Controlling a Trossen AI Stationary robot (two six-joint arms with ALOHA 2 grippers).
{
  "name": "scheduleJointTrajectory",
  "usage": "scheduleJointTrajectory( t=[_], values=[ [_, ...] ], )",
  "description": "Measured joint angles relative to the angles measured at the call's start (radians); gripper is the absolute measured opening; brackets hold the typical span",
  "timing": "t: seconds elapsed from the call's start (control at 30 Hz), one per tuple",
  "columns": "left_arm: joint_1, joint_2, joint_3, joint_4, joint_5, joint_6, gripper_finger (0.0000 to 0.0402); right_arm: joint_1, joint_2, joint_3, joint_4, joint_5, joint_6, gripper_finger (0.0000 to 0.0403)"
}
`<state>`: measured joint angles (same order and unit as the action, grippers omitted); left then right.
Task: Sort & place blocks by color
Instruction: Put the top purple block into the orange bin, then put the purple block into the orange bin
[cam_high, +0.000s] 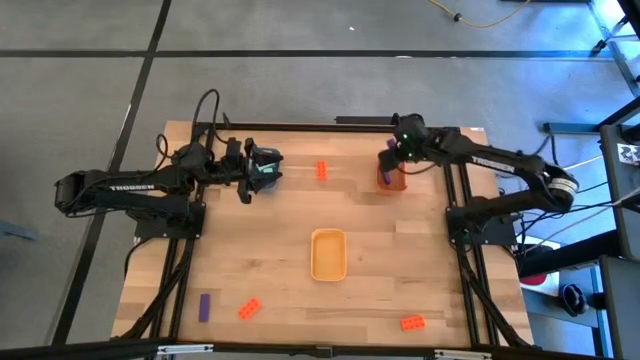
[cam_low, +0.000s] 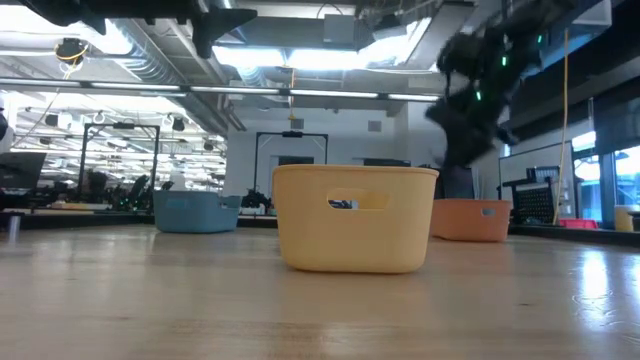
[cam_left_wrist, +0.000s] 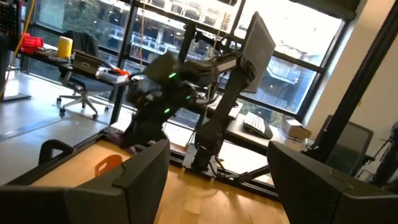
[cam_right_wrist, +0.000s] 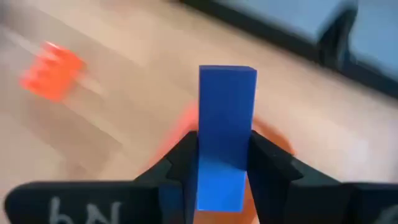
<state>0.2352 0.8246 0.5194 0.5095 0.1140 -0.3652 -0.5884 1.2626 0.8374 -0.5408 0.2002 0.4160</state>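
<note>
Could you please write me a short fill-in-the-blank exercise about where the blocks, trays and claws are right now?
1. The right claw is shut on a ____ block.
2. That claw hangs over the ____ tray.
3. The tray in the middle of the table is ____.
4. The left claw is ____ and holds nothing.

Missing words: purple; orange; yellow; open

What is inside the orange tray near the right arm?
From above, the orange tray is largely covered by the right gripper, which holds a purple block over it. Its inside is mostly hidden, so I cannot tell whether any blocks lie in it.
</note>
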Motion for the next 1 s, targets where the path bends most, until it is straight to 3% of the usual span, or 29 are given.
scheduleJointTrajectory(
  t=[0.13, 0.6, 0.67, 0.87, 1.0],
  values=[
    [0.000, 0.000, 0.000, 0.000, -0.033, 0.000, 0.0262, -0.076, 0.080, -0.069, 0.028, -0.090, 0.049, 0.0105],
    [0.000, 0.000, 0.000, 0.001, -0.079, 0.000, 0.0262, -0.096, 0.217, -0.092, 0.081, -0.116, 0.104, 0.0105],
    [0.000, 0.000, 0.000, 0.001, -0.079, 0.000, 0.0262, -0.096, 0.218, -0.092, 0.078, -0.116, 0.105, 0.0123],
    [0.000, 0.000, 0.000, 0.000, -0.079, 0.000, 0.0262, -0.096, 0.208, -0.085, 0.067, -0.117, 0.107, 0.0234],
    [0.000, 0.000, 0.000, 0.000, -0.074, 0.000, 0.0262, -0.096, 0.173, -0.058, 0.029, -0.142, 0.085, 0.0266]
  ],
)
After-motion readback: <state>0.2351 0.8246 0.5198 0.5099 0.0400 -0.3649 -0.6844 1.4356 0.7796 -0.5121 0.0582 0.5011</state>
